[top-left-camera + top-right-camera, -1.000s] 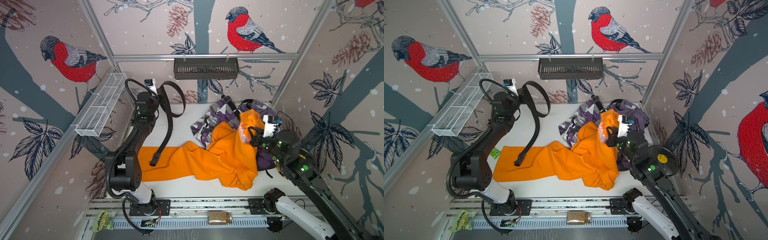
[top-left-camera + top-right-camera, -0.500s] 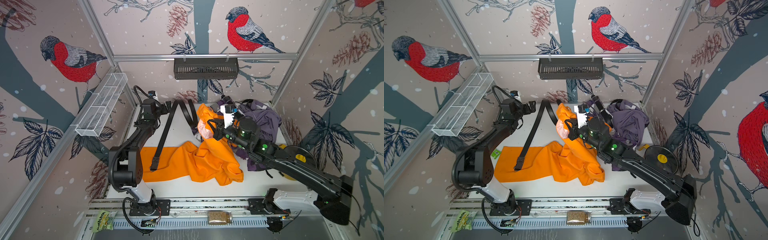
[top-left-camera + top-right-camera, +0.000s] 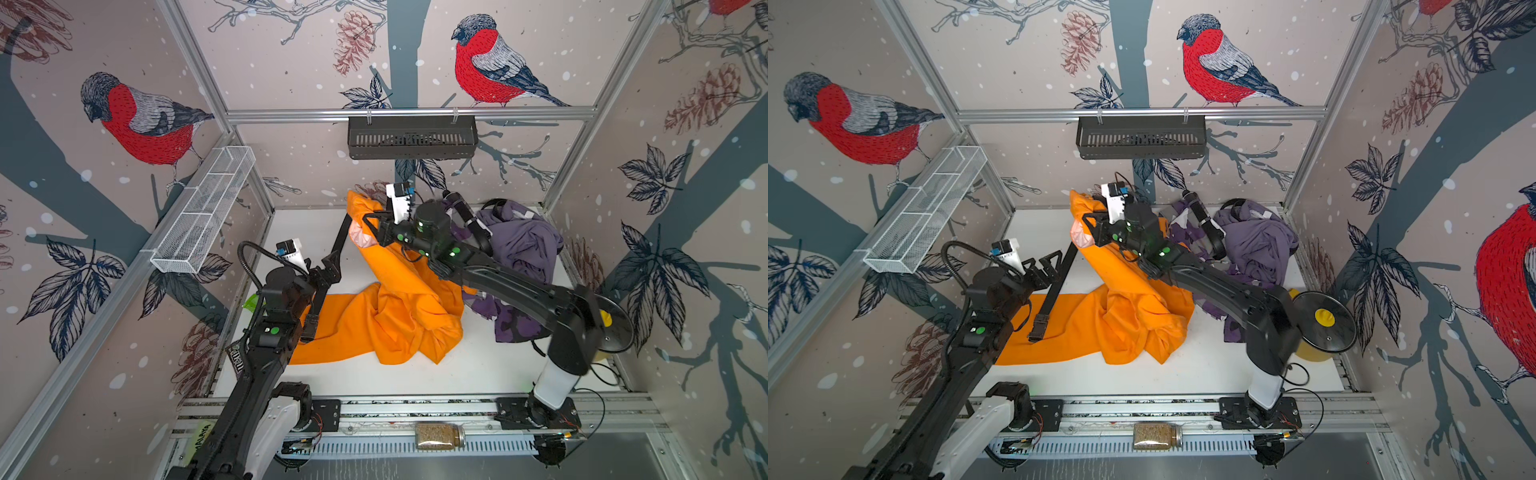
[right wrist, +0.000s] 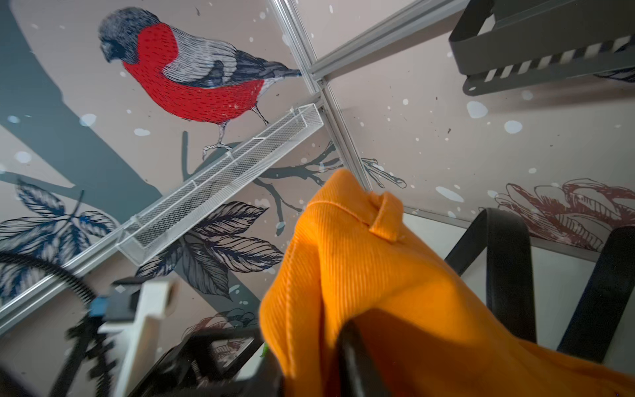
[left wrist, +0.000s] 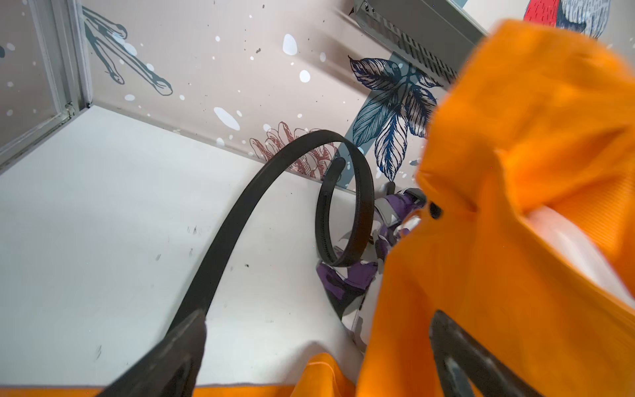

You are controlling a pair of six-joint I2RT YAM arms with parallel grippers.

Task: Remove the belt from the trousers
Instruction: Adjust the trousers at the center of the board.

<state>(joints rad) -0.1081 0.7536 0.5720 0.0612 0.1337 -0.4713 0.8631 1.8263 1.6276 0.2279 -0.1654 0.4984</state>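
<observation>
The left arm (image 3: 249, 374) and right arm (image 3: 519, 286) are both rocking matte black shells over white base segments (image 3: 552, 386). Green status lights (image 3: 456, 250) are glowing along the links, a ribbed black cable (image 3: 245, 266) is looping off the left one, and white camera blocks (image 3: 398, 205) with blue plugs are riding the wrists.

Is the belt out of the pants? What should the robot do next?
Probably lower the right tool and lay the trousers down. The belt curls loose with its tip free, the belt loop at the raised waist looks empty, and the left tool stands open beside the belt.
</observation>
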